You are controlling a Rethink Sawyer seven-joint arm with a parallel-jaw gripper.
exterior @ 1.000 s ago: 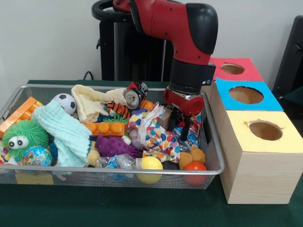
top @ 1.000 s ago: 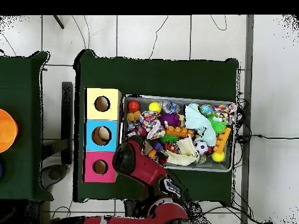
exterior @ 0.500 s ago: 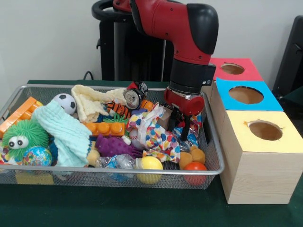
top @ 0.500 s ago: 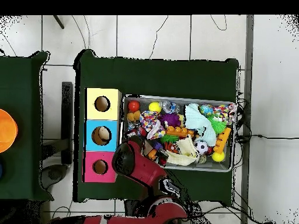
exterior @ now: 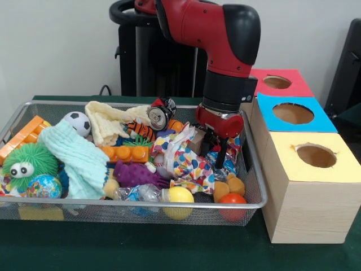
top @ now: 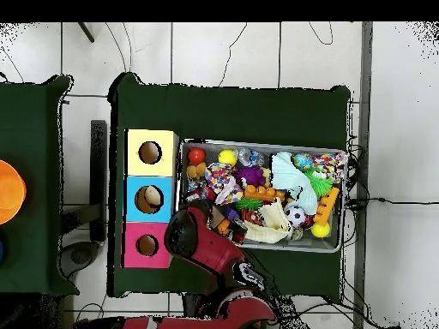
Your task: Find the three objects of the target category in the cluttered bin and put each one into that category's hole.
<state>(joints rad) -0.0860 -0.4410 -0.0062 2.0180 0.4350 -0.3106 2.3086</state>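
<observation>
— Green-clothed table (exterior: 169, 248): contents?

— One wire bin (exterior: 256, 169), three holed boxes: red (exterior: 282, 83), blue (exterior: 293, 116), yellow (exterior: 316, 169).

— Gripper (exterior: 211, 148)?

— Low among the bin's right-side clutter, beside one confetti-patterned cloth (exterior: 183, 161); fingers open wide.

— Balls?

— One soccer ball (exterior: 77, 122), far left.

You see a bench (exterior: 169, 251) covered in dark green cloth, with a plain white wall (exterior: 56, 45) behind it. A black cable (exterior: 105, 88) loops up at its far edge, and a black piece of furniture (exterior: 350, 62) stands at the right edge of the front view. From overhead, your bench (top: 240, 107) stands on a pale tiled floor (top: 223, 51) crossed by thin cables (top: 390, 201). A second green bench (top: 30, 171) sits well apart at the left, carrying an orange round thing (top: 9, 190) cut off by the edge.
</observation>
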